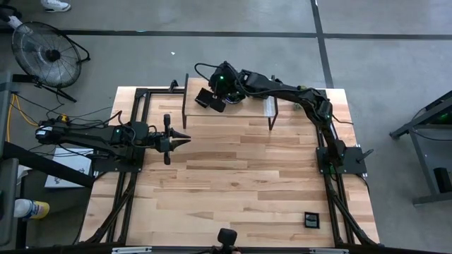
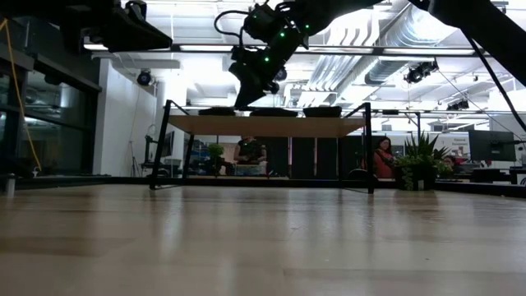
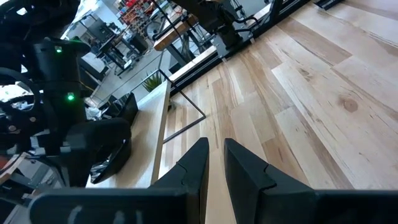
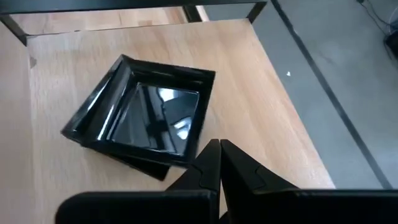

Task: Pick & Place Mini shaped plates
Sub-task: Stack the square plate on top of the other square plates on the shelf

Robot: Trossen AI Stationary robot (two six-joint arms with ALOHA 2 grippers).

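mini shaped plates (image 4: 146, 118) lie as a small stack of square glossy black dishes, one nested askew on another, on the light wooden top of a raised shelf (image 1: 251, 106) with a black frame, near its corner at the far side of the table (image 1: 240, 176). the right gripper (image 1: 210, 100) hangs over that end of the shelf, its arm reaching across from the table's right edge; in the right wrist view its two dark fingers (image 4: 205, 171) stand together with only a thin slit between them, holding nothing, their tips just beside the near edge of the stack. from table height, more low dark dishes (image 2: 271, 111) show in a row on the shelf top, with the right gripper (image 2: 251, 82) above them. one more small black square dish (image 1: 311, 220) sits alone near the table's front right corner, well apart from the shelf. the left gripper (image 1: 182, 142) waits over the left part of the table, pointing toward the middle, its jaws nearly together and empty.
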